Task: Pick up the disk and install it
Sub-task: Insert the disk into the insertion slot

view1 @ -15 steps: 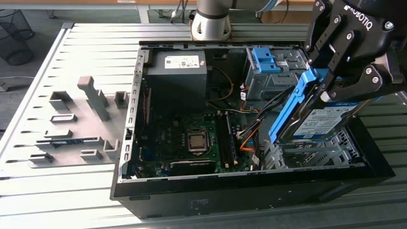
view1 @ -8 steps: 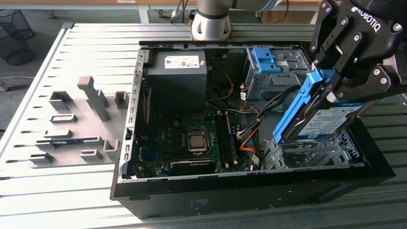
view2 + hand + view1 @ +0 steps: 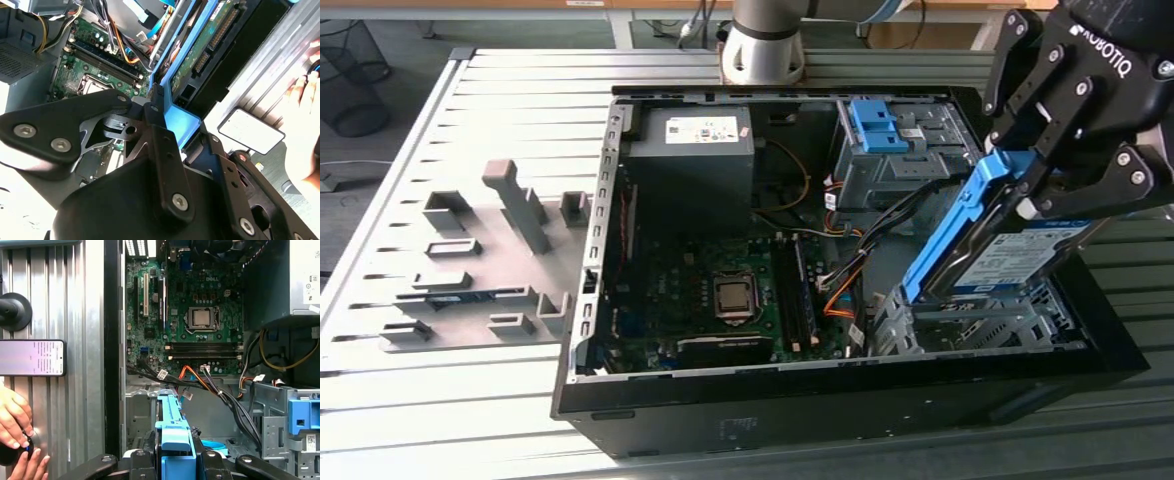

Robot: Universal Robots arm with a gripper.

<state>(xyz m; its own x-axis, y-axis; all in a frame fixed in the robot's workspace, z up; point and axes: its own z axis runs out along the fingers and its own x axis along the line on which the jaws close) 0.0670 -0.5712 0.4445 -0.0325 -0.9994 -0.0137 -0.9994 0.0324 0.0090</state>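
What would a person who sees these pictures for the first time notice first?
The black gripper holds the disk tilted over the metal cage at the exterior view's right end of the open computer case. The green circuit board lies bare inside it. In the first wrist view a person's hand is outside the case, near a phone.
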